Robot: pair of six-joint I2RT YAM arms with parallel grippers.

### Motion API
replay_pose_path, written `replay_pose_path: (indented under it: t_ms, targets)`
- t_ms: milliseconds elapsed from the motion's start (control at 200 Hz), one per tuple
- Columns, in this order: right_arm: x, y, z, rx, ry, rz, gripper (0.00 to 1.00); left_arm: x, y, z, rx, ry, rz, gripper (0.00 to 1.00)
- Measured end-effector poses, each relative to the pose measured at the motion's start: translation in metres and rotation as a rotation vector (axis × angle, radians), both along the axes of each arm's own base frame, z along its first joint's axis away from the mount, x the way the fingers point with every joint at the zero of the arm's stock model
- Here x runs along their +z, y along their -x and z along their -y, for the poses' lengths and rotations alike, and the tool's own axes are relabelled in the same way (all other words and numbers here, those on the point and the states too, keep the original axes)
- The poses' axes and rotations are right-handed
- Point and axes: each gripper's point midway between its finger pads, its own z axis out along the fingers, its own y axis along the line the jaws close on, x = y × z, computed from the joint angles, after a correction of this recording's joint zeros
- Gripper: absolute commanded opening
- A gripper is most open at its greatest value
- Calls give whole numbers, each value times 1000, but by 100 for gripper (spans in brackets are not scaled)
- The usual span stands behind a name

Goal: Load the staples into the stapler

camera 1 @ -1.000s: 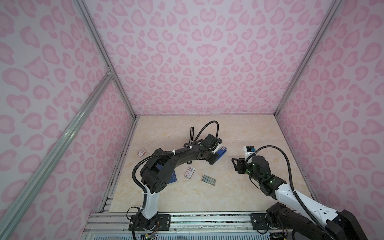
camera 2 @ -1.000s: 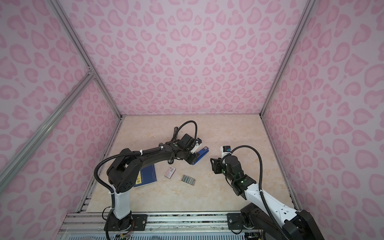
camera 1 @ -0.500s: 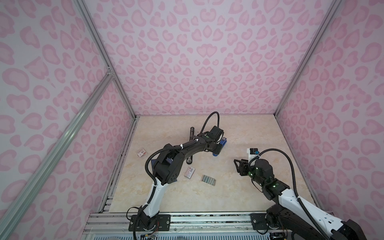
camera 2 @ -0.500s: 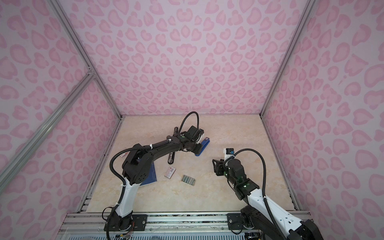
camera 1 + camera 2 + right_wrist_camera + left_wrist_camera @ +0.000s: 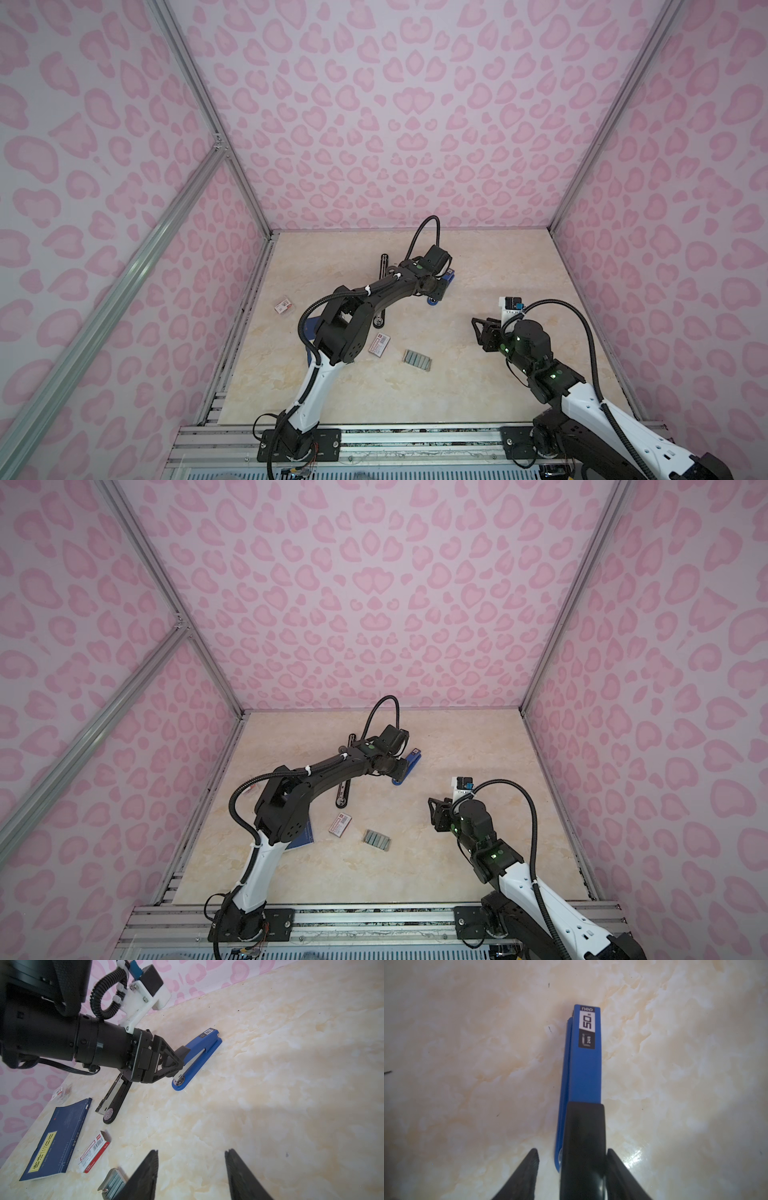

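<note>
staples (image 5: 417, 359) lay flat on surface (image 5: 490, 257); looked light, brittle, slippery; best pinched across long sides | left pincer (image 5: 572, 1150) spread astride blue stapler (image 5: 581, 1068) | right pincer (image 5: 191, 1151) spread, empty

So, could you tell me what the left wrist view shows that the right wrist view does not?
Only the left wrist view: the blue stapler's top close up, and a gap between it and one finger of the open left gripper. Only the right wrist view: the staples, the white-and-red box, the blue booklet, the black stapler and the open, empty right gripper. Both: the blue stapler on the marble table, the left gripper at its front.
</note>
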Motion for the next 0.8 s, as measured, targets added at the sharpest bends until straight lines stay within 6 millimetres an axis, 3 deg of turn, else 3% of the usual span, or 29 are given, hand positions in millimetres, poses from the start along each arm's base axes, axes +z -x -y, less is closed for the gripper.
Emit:
replay_pose_path:
  t_ms: [270, 530, 800]
  targets:
    - [5, -2, -1, 0, -3, 6, 55, 28, 15, -18, 41, 30, 4, 58]
    - [9, -5, -7, 19, -8, 1, 55, 75, 35, -66, 137, 140, 86, 59]
    - [6, -2, -27, 84, 4, -19, 55, 82, 72, -119, 221, 219, 117, 56]
